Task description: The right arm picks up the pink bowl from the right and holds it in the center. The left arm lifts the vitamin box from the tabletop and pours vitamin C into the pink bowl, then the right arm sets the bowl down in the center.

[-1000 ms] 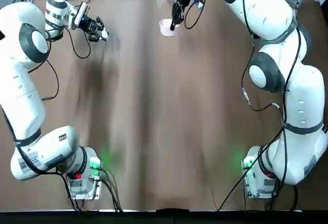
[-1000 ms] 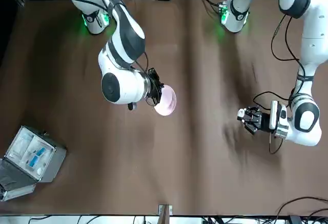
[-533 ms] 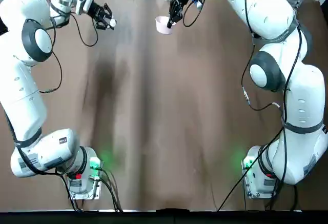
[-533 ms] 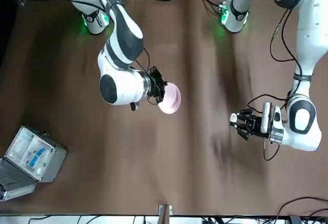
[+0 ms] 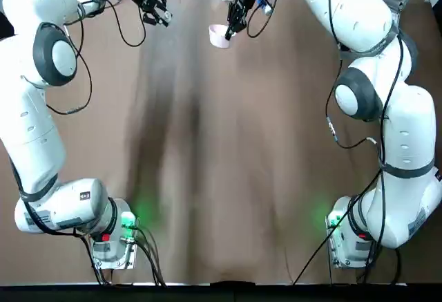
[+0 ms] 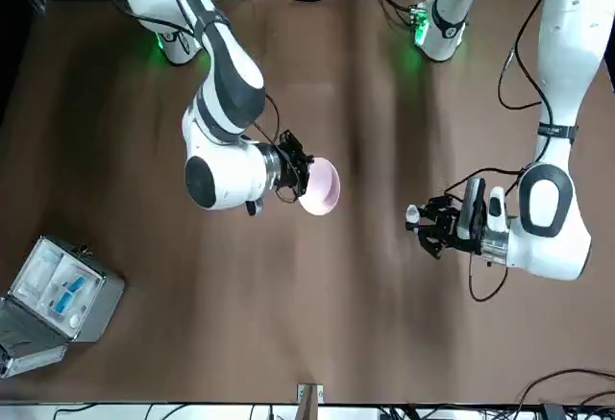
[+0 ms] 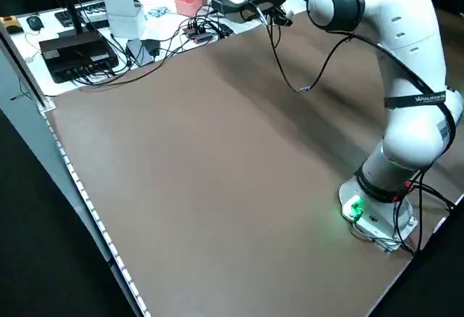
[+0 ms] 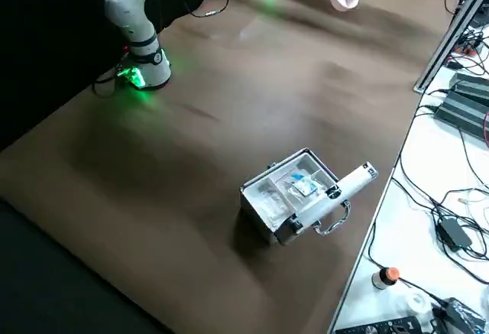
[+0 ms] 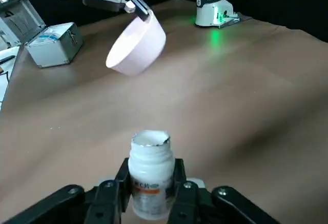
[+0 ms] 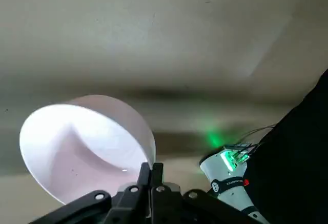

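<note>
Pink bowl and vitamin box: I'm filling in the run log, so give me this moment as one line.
right gripper: shut on pink bowl, held aloft | left gripper: shut on vitamin box, apart from bowl | pour: not yet

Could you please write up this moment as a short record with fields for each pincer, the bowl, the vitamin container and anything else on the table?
right pincer: shut on the rim of the pink bowl, raised over the table's far centre
pink bowl: held off the table, tilted
left pincer: shut on the vitamin box, raised, some way from the bowl
vitamin box: small white bottle with an orange label, upright between the fingers, top open
pouring: not yet begun
grey case: lid open, on the table at the robot's right, untouched
</note>
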`<action>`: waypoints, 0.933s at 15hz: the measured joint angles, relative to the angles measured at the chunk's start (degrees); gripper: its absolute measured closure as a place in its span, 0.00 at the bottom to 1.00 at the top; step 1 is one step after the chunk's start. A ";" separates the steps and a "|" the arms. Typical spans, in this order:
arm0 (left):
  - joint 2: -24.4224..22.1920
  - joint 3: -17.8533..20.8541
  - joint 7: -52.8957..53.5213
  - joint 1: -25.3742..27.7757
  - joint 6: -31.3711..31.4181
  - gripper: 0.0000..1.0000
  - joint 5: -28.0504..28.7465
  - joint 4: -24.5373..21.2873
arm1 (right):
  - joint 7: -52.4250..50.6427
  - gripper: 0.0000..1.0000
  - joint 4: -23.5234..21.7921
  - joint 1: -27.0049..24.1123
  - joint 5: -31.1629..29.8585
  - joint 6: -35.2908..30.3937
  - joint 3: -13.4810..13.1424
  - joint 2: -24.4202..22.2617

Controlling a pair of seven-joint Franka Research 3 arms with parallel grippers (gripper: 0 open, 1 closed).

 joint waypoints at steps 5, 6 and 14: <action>-1.42 0.00 -1.85 -3.55 1.40 0.65 0.37 -0.01 | 0.00 0.98 0.13 0.77 0.00 0.70 0.27 0.58; -1.81 0.06 -2.02 -4.79 1.78 0.65 0.53 0.00 | 0.00 0.98 0.17 0.88 0.00 0.71 0.28 0.62; -5.68 7.59 -5.05 -19.54 7.61 0.65 2.96 0.00 | 0.00 0.98 0.59 0.96 0.00 1.11 0.28 0.68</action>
